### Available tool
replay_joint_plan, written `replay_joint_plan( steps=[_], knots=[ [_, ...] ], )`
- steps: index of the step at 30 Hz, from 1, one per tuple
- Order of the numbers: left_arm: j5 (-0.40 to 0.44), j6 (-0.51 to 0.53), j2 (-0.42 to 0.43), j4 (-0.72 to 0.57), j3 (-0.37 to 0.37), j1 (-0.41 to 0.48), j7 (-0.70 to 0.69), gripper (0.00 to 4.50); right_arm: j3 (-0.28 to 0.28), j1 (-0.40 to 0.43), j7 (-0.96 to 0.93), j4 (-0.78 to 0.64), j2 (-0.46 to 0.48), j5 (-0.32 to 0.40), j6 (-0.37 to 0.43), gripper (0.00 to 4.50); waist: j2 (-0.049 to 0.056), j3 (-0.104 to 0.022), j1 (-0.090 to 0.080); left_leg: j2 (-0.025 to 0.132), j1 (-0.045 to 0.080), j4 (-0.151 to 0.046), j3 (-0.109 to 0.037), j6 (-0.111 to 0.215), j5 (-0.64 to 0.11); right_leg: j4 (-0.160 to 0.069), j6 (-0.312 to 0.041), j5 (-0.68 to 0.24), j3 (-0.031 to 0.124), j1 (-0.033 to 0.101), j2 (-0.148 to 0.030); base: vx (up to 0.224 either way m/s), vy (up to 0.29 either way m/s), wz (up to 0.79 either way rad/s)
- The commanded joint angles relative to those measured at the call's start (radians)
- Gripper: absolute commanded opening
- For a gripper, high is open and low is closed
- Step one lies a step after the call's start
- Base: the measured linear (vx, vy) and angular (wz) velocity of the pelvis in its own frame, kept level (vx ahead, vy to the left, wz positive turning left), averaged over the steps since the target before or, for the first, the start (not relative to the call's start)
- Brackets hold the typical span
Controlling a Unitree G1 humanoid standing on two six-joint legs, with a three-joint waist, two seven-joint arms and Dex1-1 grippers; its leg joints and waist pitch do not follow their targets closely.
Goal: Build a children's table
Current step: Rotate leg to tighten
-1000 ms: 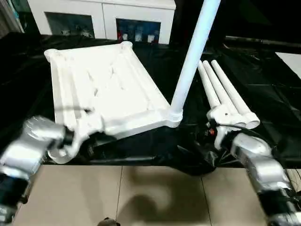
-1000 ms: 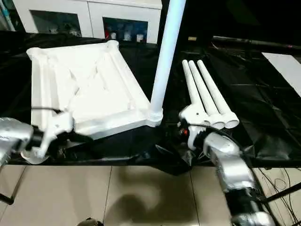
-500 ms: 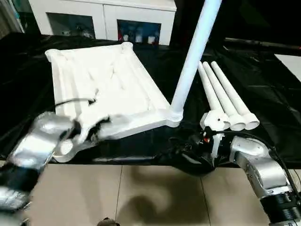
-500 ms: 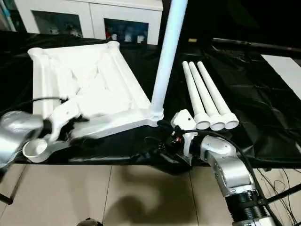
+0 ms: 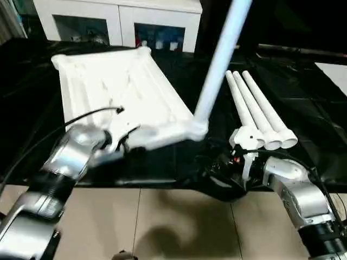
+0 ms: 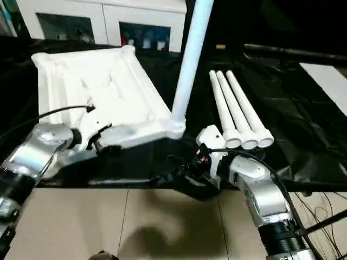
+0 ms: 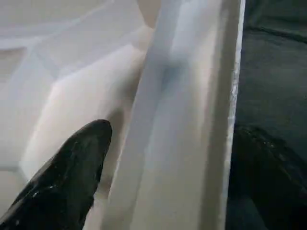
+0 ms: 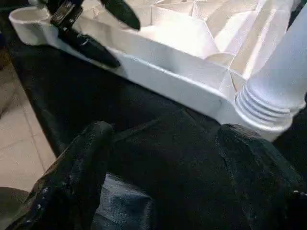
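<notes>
1. While the tabletop [image 5: 116, 95] lies ribbed side up across the counter's [image 5: 303, 97] left half, one leg [image 5: 219, 59] stands in its near right corner socket [image 5: 194, 130], leaning a little off upright.
2. Three more legs [image 5: 255, 105] lie side by side on the counter's right half, their long axes running from the near edge toward the far edge, thick ends nearest the robot.
3. At the tabletop's near short edge, the left gripper [image 6: 100, 138] has its fingers [image 7: 72, 167] spread wide, straddling the rim: one finger lies inside on the ribbed face, the other outside over the black cover. Whether they grip the plastic cannot be told.
4. Near the counter's front edge, the right gripper [image 6: 181, 176] has its fingers [image 8: 72, 182] wide apart and empty, pointing toward the socketed leg. It sits just beside the thick ends of the three loose legs.
5. Judged from this, the right arm is the nearer one for picking the next leg, which lies just behind and to the right of its fingers, while the left pushes the rim.
</notes>
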Motion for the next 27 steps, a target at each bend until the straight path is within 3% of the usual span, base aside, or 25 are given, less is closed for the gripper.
replay_joint_plan(
  steps=[1,7,10,15,16,17,21,23,24,25,26,27],
  knots=[
    [0.029,-0.032,-0.003,0.028,-0.011,-0.027,0.035,4.45,-0.006,-0.001,-0.012,0.002,-0.007,-0.010,-0.009,3.73,0.014,-0.068,0.004,0.024,0.015,-0.061,-0.009,0.014,-0.165,-0.073,-0.186,-0.048,0.049,0.047,-0.075,0.000,0.000,0.00],
    [0.066,-0.137,-0.061,0.195,-0.011,-0.119,0.199,4.45,-0.010,-0.001,-0.038,0.014,-0.003,-0.019,-0.021,3.73,0.012,-0.072,0.007,0.023,0.013,-0.055,-0.009,0.024,-0.150,-0.068,-0.200,0.010,0.050,0.050,-0.076,0.000,0.000,0.00],
    [0.075,-0.174,-0.100,0.253,0.006,-0.151,0.283,4.45,-0.012,-0.005,-0.056,0.030,0.002,-0.031,-0.032,3.73,0.012,-0.071,0.007,0.023,0.012,-0.056,-0.010,0.023,-0.158,-0.070,-0.200,-0.003,0.048,0.050,-0.077,0.000,0.000,0.00],
    [0.089,-0.231,-0.121,0.321,0.013,-0.168,0.355,4.45,-0.013,-0.011,-0.070,0.036,0.012,-0.036,-0.035,3.73,0.018,-0.074,0.010,0.023,0.012,-0.054,-0.012,0.030,-0.146,-0.066,-0.205,0.034,0.048,0.053,-0.077,0.000,0.000,0.00],
    [0.084,-0.234,-0.123,0.316,0.018,-0.165,0.358,4.45,-0.013,-0.010,-0.071,0.032,0.013,-0.035,-0.033,3.73,0.015,-0.076,0.009,0.023,0.012,-0.053,-0.012,0.033,-0.137,-0.064,-0.209,0.057,0.048,0.054,-0.077,0.000,0.000,0.00],
    [0.061,-0.254,-0.129,0.300,0.043,-0.156,0.365,4.45,-0.016,-0.005,-0.077,0.020,0.016,-0.029,-0.027,3.73,0.021,-0.076,0.010,0.023,0.011,-0.052,-0.013,0.035,-0.129,-0.062,-0.217,0.078,0.048,0.054,-0.078,0.000,0.000,0.00],
    [-0.070,-0.310,-0.166,0.213,0.161,-0.116,0.359,4.45,-0.035,0.012,-0.115,-0.008,0.035,-0.017,-0.012,3.73,0.023,-0.075,0.012,0.024,0.012,-0.053,-0.012,0.035,-0.141,-0.061,-0.245,0.089,0.047,0.054,-0.079,0.000,0.000,0.00],
    [-0.233,-0.244,-0.225,-0.005,0.294,-0.015,0.371,4.45,-0.064,0.025,-0.216,-0.050,0.073,-0.021,0.040,3.73,0.028,-0.075,0.015,0.031,0.014,-0.055,-0.013,0.025,-0.146,-0.056,-0.265,0.103,0.048,0.054,-0.083,0.000,0.000,0.00],
    [-0.258,-0.212,-0.237,-0.076,0.316,0.021,0.389,4.45,-0.072,0.029,-0.251,-0.064,0.085,-0.026,0.057,3.73,0.024,-0.073,0.011,0.033,0.011,-0.056,-0.013,0.024,-0.154,-0.056,-0.275,0.102,0.047,0.053,-0.082,0.000,0.000,0.00],
    [-0.260,-0.210,-0.239,-0.082,0.318,0.024,0.391,4.45,-0.072,0.029,-0.255,-0.065,0.087,-0.027,0.058,3.73,0.025,-0.073,0.010,0.028,0.013,-0.055,-0.009,0.025,-0.161,-0.060,-0.267,0.076,0.046,0.050,-0.077,0.000,0.000,0.00],
    [-0.286,-0.170,-0.265,-0.196,0.348,0.090,0.444,4.45,-0.087,0.044,-0.328,-0.090,0.113,-0.047,0.074,3.73,0.028,-0.071,0.008,0.033,0.014,-0.057,-0.010,0.017,-0.175,-0.061,-0.252,0.041,0.048,0.050,-0.079,0.000,0.000,0.00],
    [-0.285,-0.163,-0.268,-0.218,0.350,0.104,0.452,4.45,-0.090,0.048,-0.341,-0.096,0.119,-0.050,0.076,3.73,0.026,-0.069,0.007,0.030,0.013,-0.058,-0.008,0.018,-0.180,-0.067,-0.242,0.018,0.048,0.049,-0.077,0.000,0.000,0.00]
  ],
)
